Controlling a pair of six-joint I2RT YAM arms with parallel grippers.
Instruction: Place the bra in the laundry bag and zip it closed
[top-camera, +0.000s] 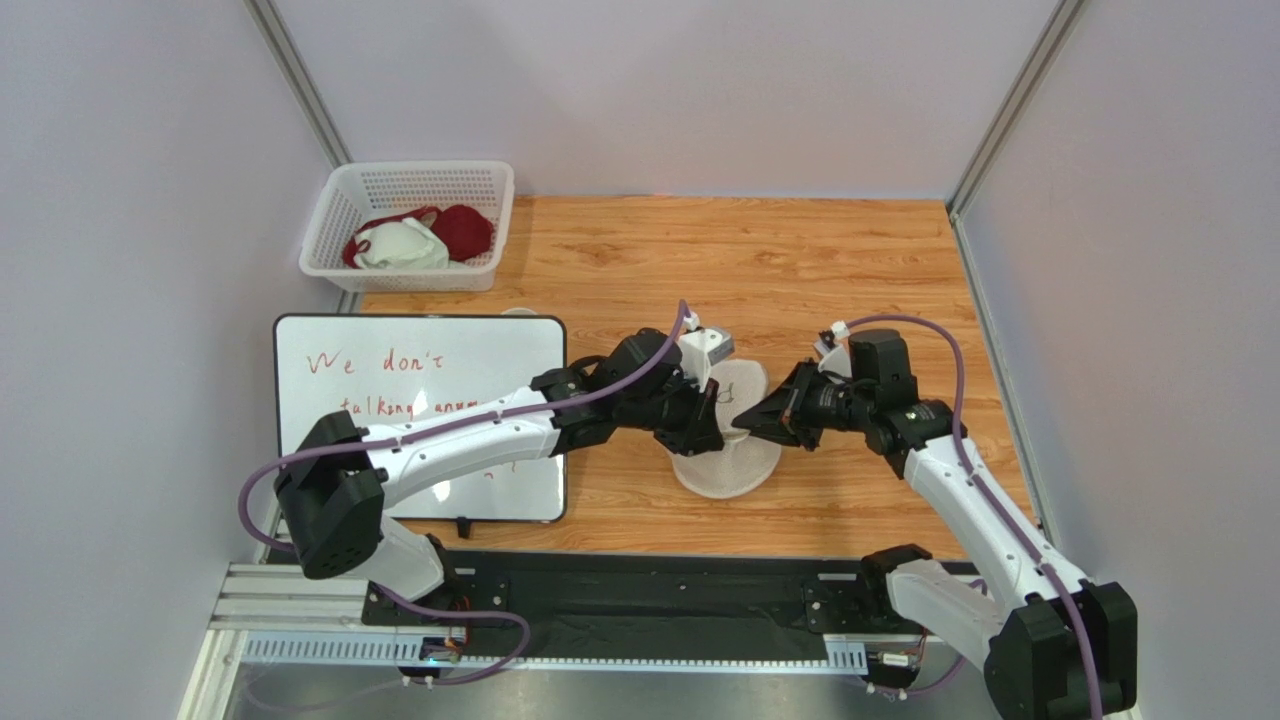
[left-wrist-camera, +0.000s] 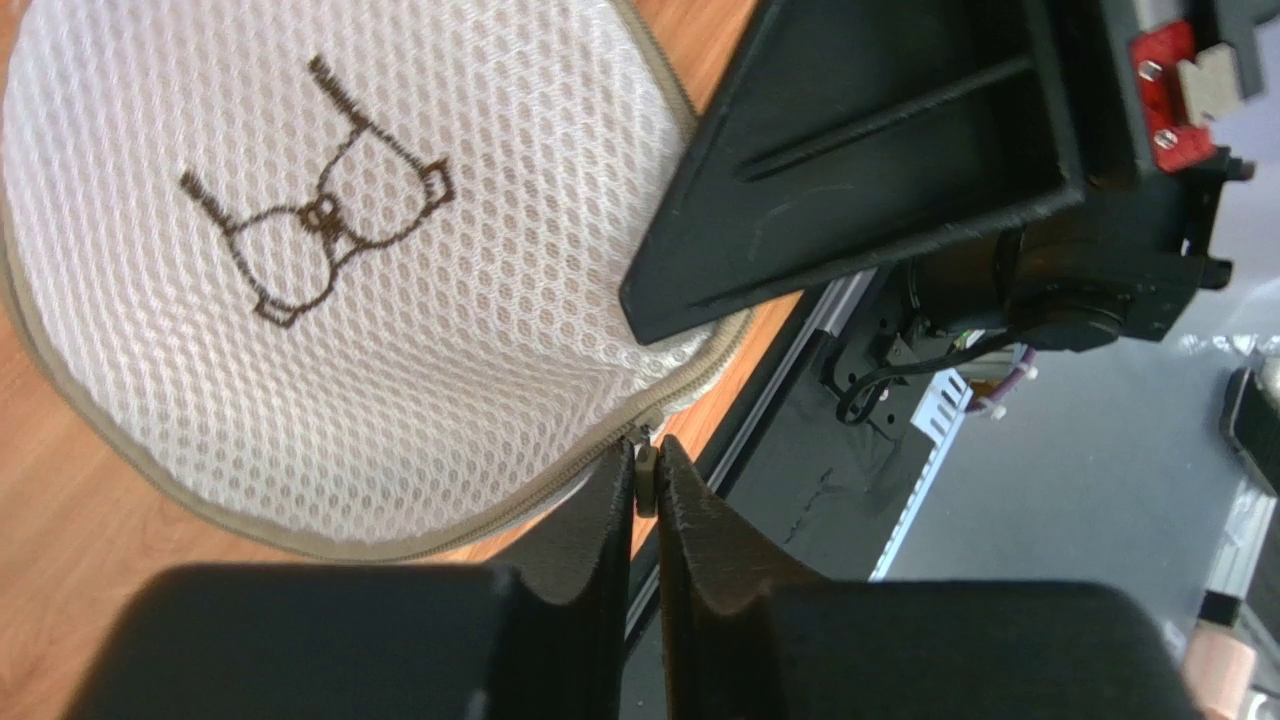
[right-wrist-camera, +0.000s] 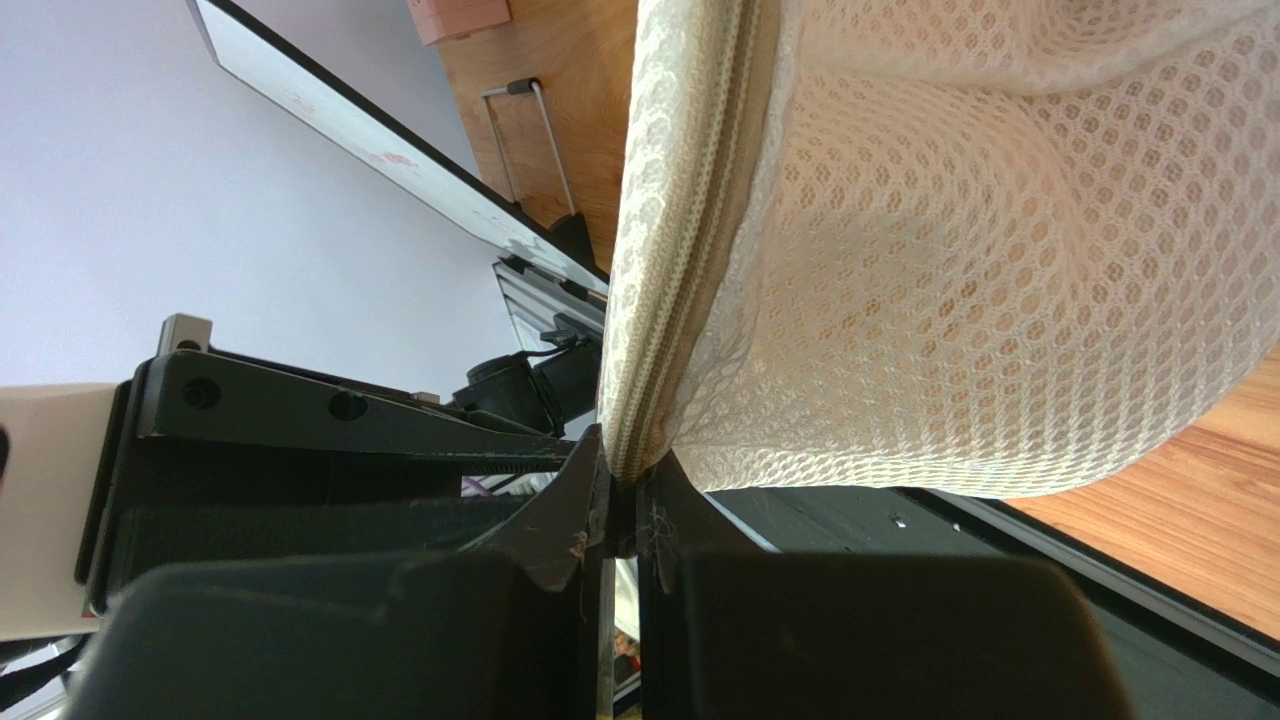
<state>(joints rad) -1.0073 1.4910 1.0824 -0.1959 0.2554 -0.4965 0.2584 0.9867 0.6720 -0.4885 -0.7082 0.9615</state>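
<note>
**A:** Closest to the lens is the black two-finger left gripper (left-wrist-camera: 645, 488). What has it got?

**B:** Its jaws are pressed almost together, with only a small dull zipper pull (left-wrist-camera: 645, 450) pinched between the tips. The pull sits on the beige rim zipper (left-wrist-camera: 511, 495) of the round off-white mesh laundry bag (left-wrist-camera: 346, 270). The face with the little dark bra drawing is turned towards that wrist camera.

**A:** Where is the bag?

**B:** It is held between the two grippers, near the middle of the orange-brown wooden table (top-camera: 887, 270). I cannot tell whether its lower edge rests on the wood.

**A:** And on the right?

**B:** The black right gripper (right-wrist-camera: 624, 495) is closed as well, nipping the bag's rim right at the zipper tape.

**A:** What about the pale beige padded bra?

**B:** It is not plainly visible. A warm tint behind the mesh in the right wrist view suggests it is already inside, but that is a guess.

**A:** So which step is this?

**B:** The zipping, I judge. How much of the rim is open I cannot tell. The next move calls for the left gripper to draw the pull round the curved rim while the right anchors the fabric and holds the tape taut. The pull must follow the arc, or the slider may bind or slip from the tips.
</note>
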